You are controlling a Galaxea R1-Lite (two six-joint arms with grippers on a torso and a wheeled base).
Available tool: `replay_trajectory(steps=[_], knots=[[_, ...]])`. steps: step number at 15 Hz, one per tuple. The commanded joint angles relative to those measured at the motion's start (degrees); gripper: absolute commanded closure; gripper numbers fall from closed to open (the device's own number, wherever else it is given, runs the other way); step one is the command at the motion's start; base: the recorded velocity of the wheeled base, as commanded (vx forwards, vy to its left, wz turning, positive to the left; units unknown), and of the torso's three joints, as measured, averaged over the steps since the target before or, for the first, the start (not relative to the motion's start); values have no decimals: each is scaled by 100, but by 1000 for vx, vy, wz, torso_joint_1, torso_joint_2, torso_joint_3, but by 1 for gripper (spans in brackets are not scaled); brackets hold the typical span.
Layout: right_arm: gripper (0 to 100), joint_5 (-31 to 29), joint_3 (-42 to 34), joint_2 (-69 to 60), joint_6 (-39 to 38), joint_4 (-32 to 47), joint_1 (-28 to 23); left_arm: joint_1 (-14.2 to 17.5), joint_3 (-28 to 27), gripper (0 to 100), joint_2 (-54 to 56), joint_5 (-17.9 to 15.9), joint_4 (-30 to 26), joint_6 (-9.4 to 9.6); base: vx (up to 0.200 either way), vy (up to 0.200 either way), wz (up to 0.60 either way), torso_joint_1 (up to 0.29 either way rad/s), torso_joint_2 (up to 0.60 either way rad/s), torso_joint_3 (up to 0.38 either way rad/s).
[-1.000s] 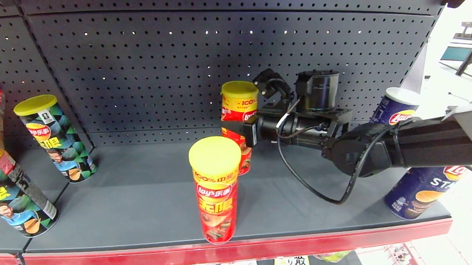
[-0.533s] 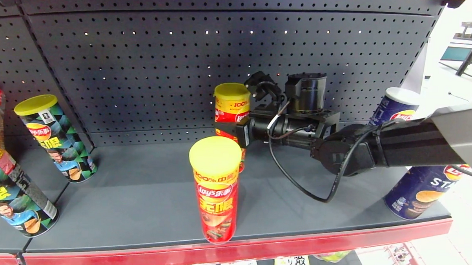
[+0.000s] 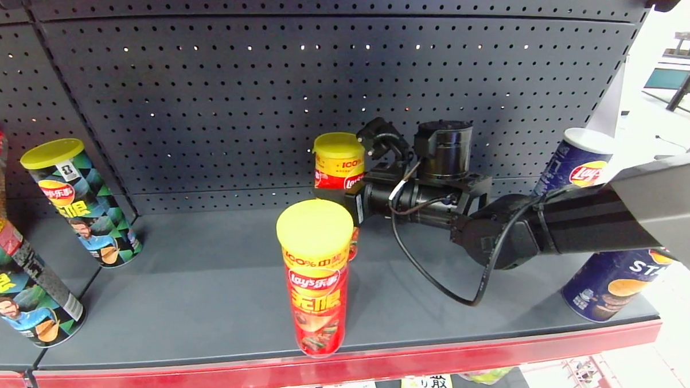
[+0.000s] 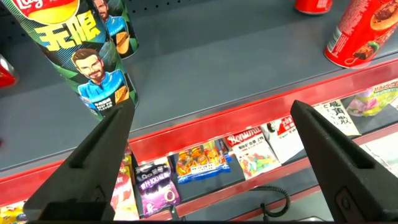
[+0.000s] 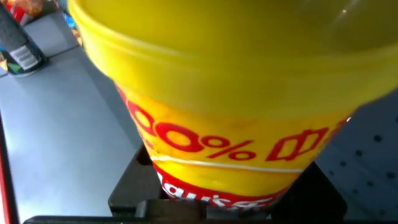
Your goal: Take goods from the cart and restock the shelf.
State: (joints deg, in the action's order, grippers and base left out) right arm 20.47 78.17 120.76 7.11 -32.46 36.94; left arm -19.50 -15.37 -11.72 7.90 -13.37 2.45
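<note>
In the head view, a dark grey metal shelf (image 3: 204,292) with a glossy red front lip stood before a perforated pegboard back panel (image 3: 239,98). The right gripper (image 3: 345,197) reached in from the shelf's right end, its jaws closed around the middle of a red chip canister (image 3: 339,159). This was a tall cylinder with a round yellow plastic lid, held upright near the back edge. Its base was hidden, so whether it touched the shelf could not be told. A second red canister (image 3: 316,279) of the same kind stood upright at the front edge, just ahead of the held one. Two green-and-black canisters (image 3: 80,205) with yellow lids stood toward the left end. Two blue canisters (image 3: 578,162), one showing a white lid, stood at the right end. All lids were on, so no contents showed.

In the left wrist view, the left gripper (image 4: 210,106) hung before the red front lip with its jaws spread wide and nothing between them. A green-and-black canister (image 4: 87,56) stood near the front edge, and colourful snack packets (image 4: 199,165) lay on the level below.

In the right wrist view, the held canister's smooth yellow lid and red-printed wall (image 5: 249,124) loomed close, with black parts of the gripper showing at the bottom of the view.
</note>
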Motion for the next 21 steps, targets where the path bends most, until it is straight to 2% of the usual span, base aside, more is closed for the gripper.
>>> replay_trajectory(steps=[1, 4, 11, 12, 18, 21], knots=[[100, 1, -144, -123, 1, 3, 6, -1, 8, 0, -15, 1, 1, 1, 0, 0, 0, 0, 0, 0], [100, -8, -451, -263, 1, 3, -2, -1, 34, 0, -6, 1, 1, 1, 0, 0, 0, 0, 0, 0], [100, -34, -460, -272, 1, -6, 59, -1, 69, 0, 3, 1, 1, 1, 0, 0, 0, 0, 0, 0], [0, -87, -478, -263, 1, -6, 86, -1, 69, 0, 3, 1, 1, 1, 0, 0, 0, 0, 0, 0], [0, -131, -513, -378, -34, 3, 94, -9, 78, 0, 3, -8, 1, 1, 0, 0, 0, 0, 0, 0], [0, -324, -935, -729, -69, 3, 59, -9, 87, 0, 3, -34, 1, 1, 0, 0, 0, 0, 0, 0]])
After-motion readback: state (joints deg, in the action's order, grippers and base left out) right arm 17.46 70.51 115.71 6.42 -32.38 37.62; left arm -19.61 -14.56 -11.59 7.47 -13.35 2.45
